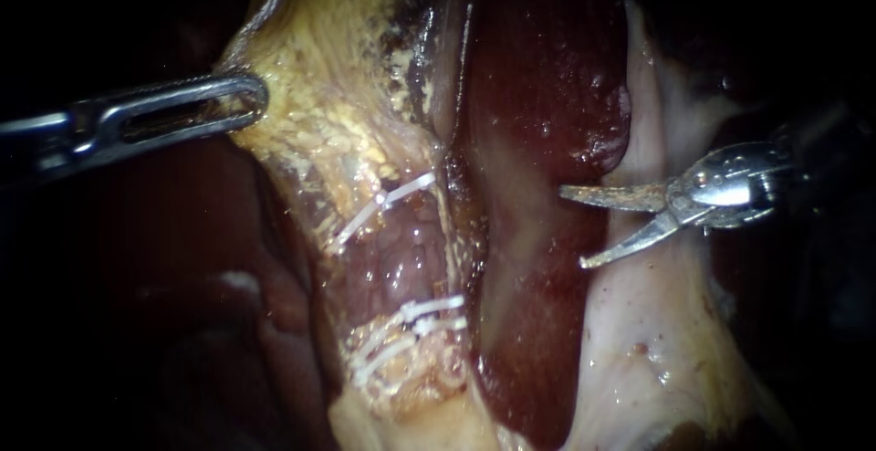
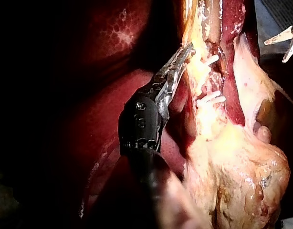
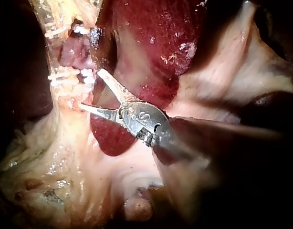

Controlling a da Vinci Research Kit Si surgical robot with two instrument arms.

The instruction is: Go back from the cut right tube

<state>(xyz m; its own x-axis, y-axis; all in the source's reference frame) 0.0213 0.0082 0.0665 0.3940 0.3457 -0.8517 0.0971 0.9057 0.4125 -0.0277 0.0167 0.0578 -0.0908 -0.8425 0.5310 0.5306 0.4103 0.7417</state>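
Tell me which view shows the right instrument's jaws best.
Endoscope view: the right instrument shows side-on, jaws open, both tips clear. The right wrist view shows them from behind; the left wrist view catches only the tips.

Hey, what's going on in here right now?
Two instruments are at work on a pig's liver and the tissue beside it. The left instrument has its jaws shut on yellow tissue next to a tube that carries white clips. The right instrument has open blades that hold nothing. It lies off to the side of that tube, over the dark red liver and pale tissue. A cut tube end cannot be made out.
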